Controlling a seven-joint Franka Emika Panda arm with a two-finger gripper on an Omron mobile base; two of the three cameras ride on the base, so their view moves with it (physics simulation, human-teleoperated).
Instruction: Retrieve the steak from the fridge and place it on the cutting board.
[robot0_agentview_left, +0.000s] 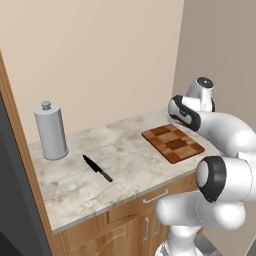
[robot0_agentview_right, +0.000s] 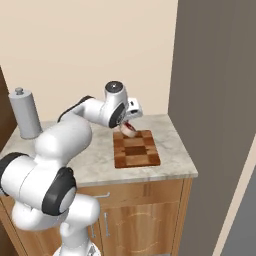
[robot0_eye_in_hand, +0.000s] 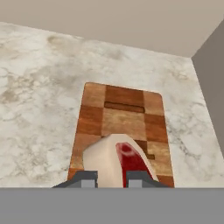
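At the bottom centre of the hand view, the steak (robot0_eye_in_hand: 117, 162) is clamped between the fingertips of the gripper (robot0_eye_in_hand: 110, 178), held above the near end of the checkered cutting board (robot0_eye_in_hand: 124, 118) on the marbled countertop (robot0_eye_in_hand: 39, 109).

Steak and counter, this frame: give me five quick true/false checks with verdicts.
1. The gripper holds the steak between its fingers. True.
2. The steak already lies flat on the cutting board, released. False: it is gripped above the board's near end.
3. A black knife lies on the counter between the grey canister and the board. True.
4. The knife rests on the cutting board. False: it lies on the bare counter, apart from it.
5. The canister lies tipped over. False: it stands upright.
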